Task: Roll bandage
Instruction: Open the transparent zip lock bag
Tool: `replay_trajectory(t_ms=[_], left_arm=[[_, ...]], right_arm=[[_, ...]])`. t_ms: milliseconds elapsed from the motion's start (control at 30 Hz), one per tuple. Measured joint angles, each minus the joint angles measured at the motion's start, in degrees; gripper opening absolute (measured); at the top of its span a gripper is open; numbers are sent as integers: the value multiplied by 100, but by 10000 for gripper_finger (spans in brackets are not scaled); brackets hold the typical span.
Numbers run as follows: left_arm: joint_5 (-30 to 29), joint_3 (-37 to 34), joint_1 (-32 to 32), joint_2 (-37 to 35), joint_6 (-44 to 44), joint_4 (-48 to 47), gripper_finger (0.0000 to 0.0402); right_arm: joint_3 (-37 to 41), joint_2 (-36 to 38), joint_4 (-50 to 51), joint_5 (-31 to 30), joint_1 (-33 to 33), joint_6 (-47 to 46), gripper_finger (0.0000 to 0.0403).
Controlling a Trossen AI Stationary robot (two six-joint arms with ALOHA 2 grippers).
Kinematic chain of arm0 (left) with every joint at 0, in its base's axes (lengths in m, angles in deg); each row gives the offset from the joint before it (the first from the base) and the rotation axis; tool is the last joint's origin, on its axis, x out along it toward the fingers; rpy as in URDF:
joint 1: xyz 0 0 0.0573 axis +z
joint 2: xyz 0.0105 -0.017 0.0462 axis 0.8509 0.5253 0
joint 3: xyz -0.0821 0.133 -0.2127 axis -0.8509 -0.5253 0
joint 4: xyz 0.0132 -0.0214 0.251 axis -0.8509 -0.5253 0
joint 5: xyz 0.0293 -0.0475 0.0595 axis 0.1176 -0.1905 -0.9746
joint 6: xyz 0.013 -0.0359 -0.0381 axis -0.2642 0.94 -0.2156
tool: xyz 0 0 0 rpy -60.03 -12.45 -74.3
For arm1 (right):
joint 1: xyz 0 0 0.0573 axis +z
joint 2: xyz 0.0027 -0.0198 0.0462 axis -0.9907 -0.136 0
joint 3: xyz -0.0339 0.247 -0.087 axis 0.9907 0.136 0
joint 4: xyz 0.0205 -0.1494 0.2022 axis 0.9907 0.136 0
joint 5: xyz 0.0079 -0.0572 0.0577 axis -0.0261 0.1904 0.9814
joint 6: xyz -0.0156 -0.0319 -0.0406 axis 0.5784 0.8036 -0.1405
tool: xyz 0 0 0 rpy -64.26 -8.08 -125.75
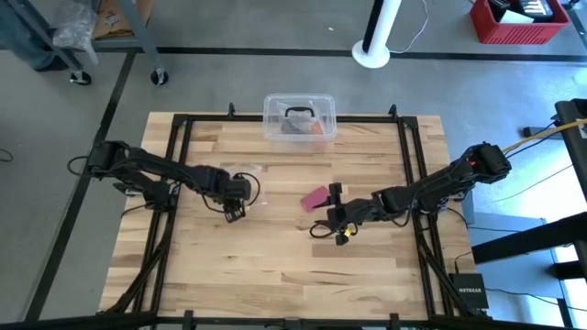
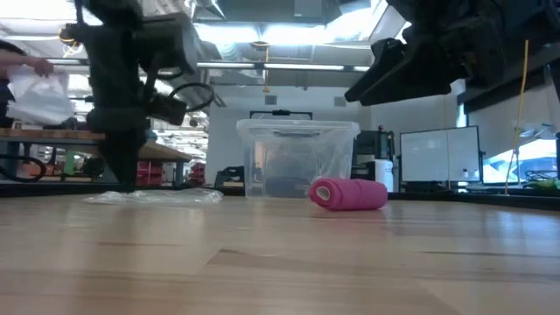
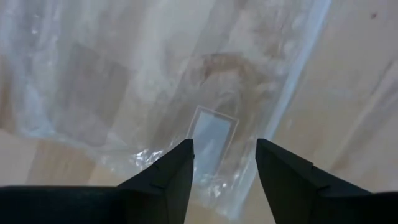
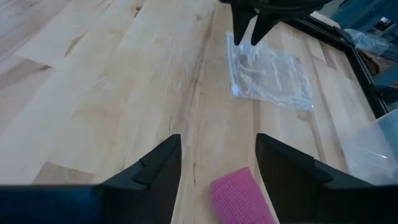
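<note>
The bandage is a small pink roll [image 1: 316, 197] lying on its side on the wooden table, near the middle; it also shows in the low view [image 2: 348, 194] and the right wrist view [image 4: 242, 198]. My right gripper [image 1: 336, 220] is open and raised above the table just beside the roll, touching nothing; in its wrist view [image 4: 217, 168] the roll lies below, between the fingers. My left gripper [image 1: 236, 209] is open and points down over a small clear plastic bag [image 3: 211, 93] that lies flat on the table left of the roll. My left gripper points down at one edge of the clear plastic bag [image 4: 245, 53], with its open fingertips [image 4: 239, 38] close to it. I cannot tell whether they touch the bag. The bag lies flat on the table.
A clear plastic box with a black handle [image 1: 299, 117] stands at the table's far edge, behind the roll. Black frame rails [image 1: 408, 183] run along the table's sides. Bare wood lies toward the near edge [image 1: 275, 275]. A person [image 2: 26, 83] shows in the room beyond.
</note>
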Motion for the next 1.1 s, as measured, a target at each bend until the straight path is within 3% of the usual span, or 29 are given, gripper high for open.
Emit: replay_trajectory(t_ms=[400, 500, 633, 733, 933, 1100], left_arm=[[-2, -908, -44, 7, -235, 1512, 158], [6, -963, -48, 78, -227, 1602, 118], [20, -970, -48, 159, -311, 1725, 30], [-13, -993, -47, 181, -498, 1975, 10], [210, -494, -145, 79, -582, 1606, 3], [684, 428, -357, -260, -691, 975, 2]], right_arm=[[0, 0, -18, -222, 0, 1, 209], [0, 0, -25, -231, 0, 1, 209], [0, 0, -29, -230, 0, 1, 209], [0, 0, -27, -231, 0, 1, 209], [0, 98, -31, -434, 10, 200, 209], [0, 436, 53, -534, 210, 546, 209]])
